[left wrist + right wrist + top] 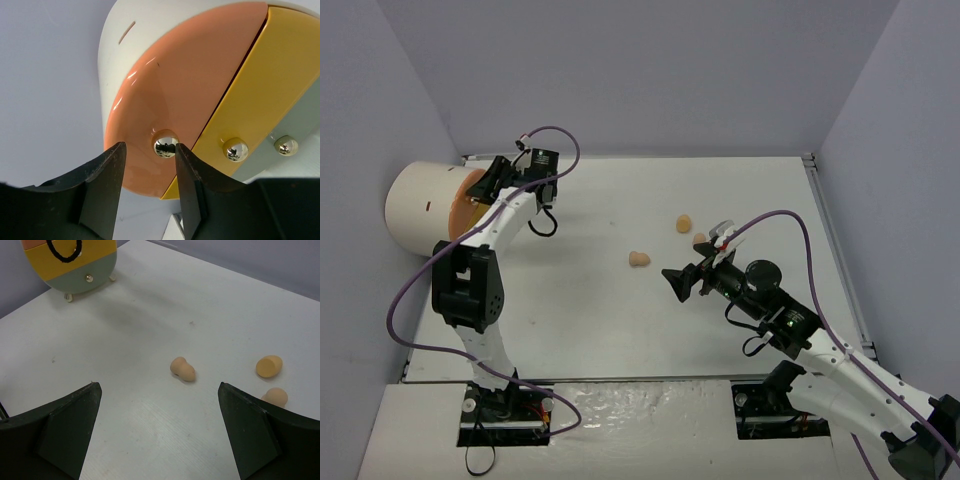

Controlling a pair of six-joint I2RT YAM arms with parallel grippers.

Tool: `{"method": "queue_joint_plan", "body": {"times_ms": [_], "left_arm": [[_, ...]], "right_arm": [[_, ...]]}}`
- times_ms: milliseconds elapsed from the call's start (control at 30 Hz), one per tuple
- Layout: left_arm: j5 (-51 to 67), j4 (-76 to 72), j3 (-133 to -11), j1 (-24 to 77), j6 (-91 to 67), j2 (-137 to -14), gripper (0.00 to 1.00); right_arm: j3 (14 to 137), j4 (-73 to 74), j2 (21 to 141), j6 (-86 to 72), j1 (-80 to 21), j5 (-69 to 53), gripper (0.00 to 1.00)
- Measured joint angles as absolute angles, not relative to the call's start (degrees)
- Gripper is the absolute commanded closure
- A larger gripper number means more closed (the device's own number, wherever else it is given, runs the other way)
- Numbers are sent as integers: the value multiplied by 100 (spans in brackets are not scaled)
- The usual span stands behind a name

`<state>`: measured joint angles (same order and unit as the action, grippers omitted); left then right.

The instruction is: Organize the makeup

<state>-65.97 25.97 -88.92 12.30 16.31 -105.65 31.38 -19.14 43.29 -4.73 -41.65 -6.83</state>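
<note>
Three peach egg-shaped sponges lie on the white table: one mid-table, two to its right. In the right wrist view they lie ahead of the jaws, at centre and right. My right gripper is open wide, empty, held high above the table. My left gripper is open at the orange drawer front of the cream cylinder. A silver knob sits between the fingertips, against the right finger. Other makeup is out of view.
The cylinder lies on its side at the table's far-left edge, with yellow and grey-green drawer fronts beside the orange one, each with a silver knob. It also shows in the right wrist view. Grey walls enclose the table.
</note>
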Motion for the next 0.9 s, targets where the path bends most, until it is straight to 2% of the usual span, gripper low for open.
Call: {"method": "queue_joint_plan", "body": {"times_ms": [200, 900], "left_arm": [[-6628, 2555, -8825, 1223, 1647, -10565, 63], [-6643, 2573, -8733, 1187, 1624, -10567, 62]], "right_arm": [[3135, -1916, 4329, -473, -4165, -683, 0], [3135, -1914, 4329, -473, -4165, -685, 0]]}}
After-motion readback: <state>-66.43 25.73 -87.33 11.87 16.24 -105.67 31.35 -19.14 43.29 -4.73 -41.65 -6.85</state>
